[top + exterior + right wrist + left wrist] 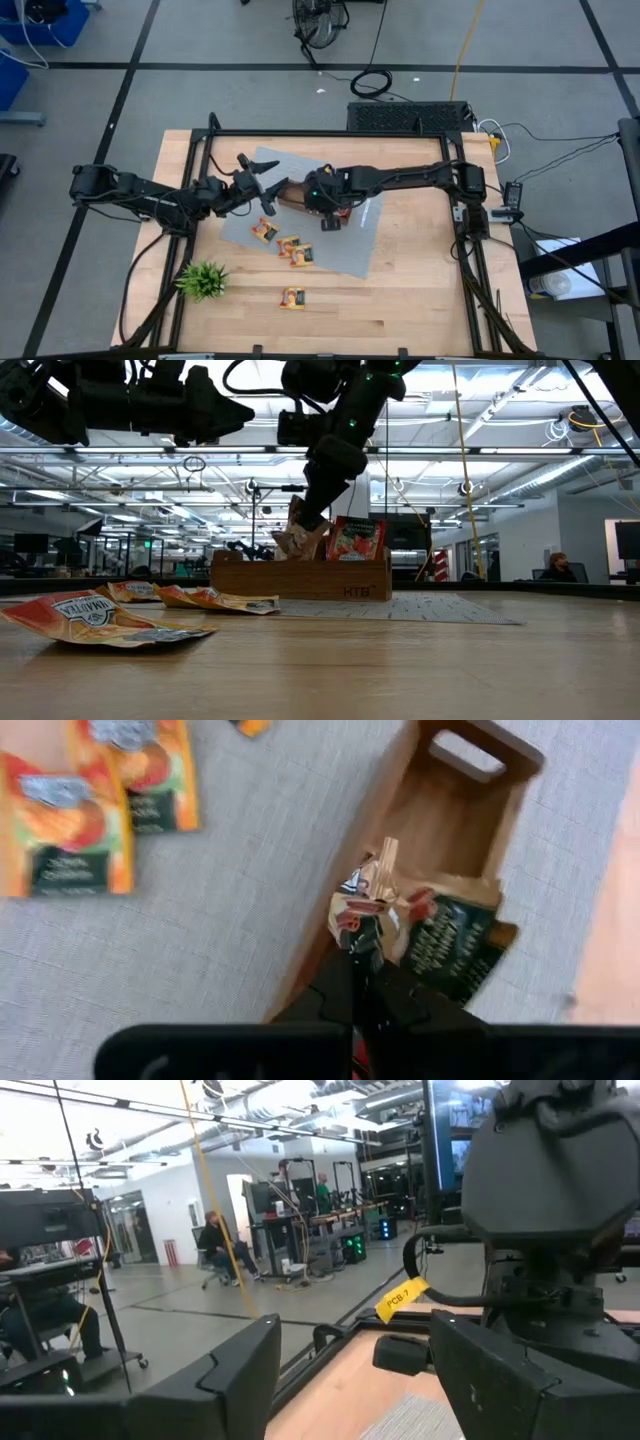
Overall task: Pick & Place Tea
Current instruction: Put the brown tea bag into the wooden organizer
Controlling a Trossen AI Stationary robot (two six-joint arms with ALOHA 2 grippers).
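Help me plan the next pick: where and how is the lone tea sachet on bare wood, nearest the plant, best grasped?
That tea sachet lies flat on the wooden table, apart from the others. A judgement: come straight down from above and close the claw across two opposite edges, since no upright face shows. The green plant stands to one side, so approach from the open side.

One camera looks straight down on my whole surface [400, 290]. Another sits level with it, facing the room. My right wrist camera looks closely down at the wooden tray [455, 815], which the level one shares.
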